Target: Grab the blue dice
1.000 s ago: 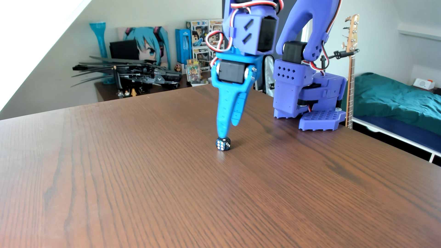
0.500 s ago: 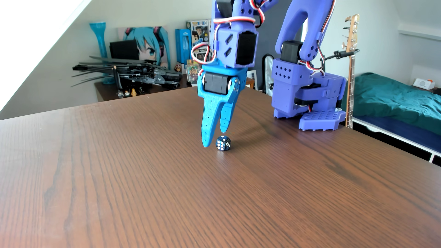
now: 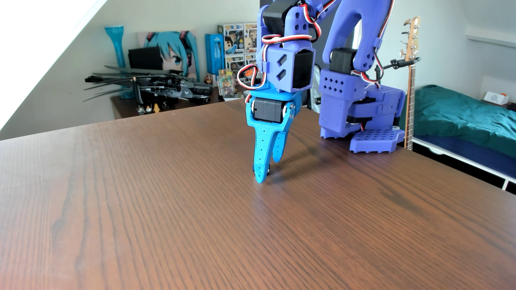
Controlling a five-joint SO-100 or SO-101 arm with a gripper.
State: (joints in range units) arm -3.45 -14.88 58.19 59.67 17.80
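My gripper [image 3: 268,171] has bright blue jaws and points straight down. The tip of its front jaw rests on the brown wooden table [image 3: 195,223] near the middle. A small dark thing, the blue dice [image 3: 254,169], peeks out on both sides of the front jaw's tip, just above the table. Most of it is hidden behind that jaw. The rear jaw stands a little behind and to the right, making a narrow V with the front jaw. I cannot tell whether the two jaws press on the dice.
The purple arm base [image 3: 363,122] is clamped at the table's far right edge. Behind the table stand a side desk with a dark model aircraft [image 3: 156,86], boxes and figures, a guitar [image 3: 410,83] and a bed [image 3: 460,117].
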